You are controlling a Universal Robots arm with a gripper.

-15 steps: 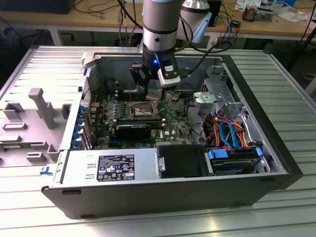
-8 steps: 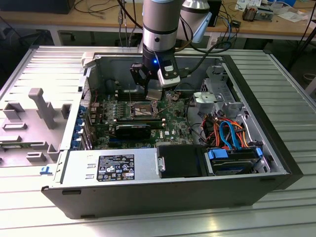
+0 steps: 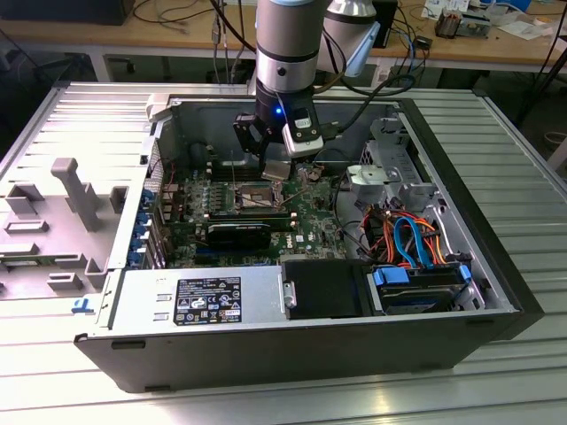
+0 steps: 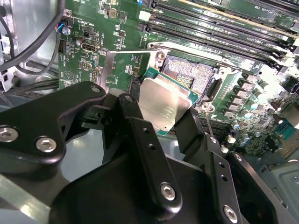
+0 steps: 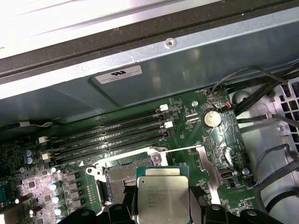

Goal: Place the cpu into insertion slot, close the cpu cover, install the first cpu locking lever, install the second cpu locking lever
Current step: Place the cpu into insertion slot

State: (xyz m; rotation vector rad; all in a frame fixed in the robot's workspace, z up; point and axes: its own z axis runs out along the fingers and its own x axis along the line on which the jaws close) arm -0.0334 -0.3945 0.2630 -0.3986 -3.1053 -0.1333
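Your claw point(image 4: 166, 117) is gripping the cpu point(image 4: 163, 103) over the insertion slot point(image 4: 192, 73). It is sitting tilted, so you are risking bent pins

Robotics lab, set up for PC assembly work.
A robot arm point(image 3: 285, 44) hangs over an open PC case point(image 3: 266, 354) that lies on a ribbed aluminium table point(image 3: 505, 150). Its gripper point(image 4: 164, 116) grips a cpu point(image 4: 161, 100) above the green board point(image 5: 187, 105). A grey panel point(image 3: 53, 204) lies flat beside the case. At the back, a wooden workbench point(image 3: 80, 35) carries loose cables point(image 3: 177, 13) and small electronic gear.
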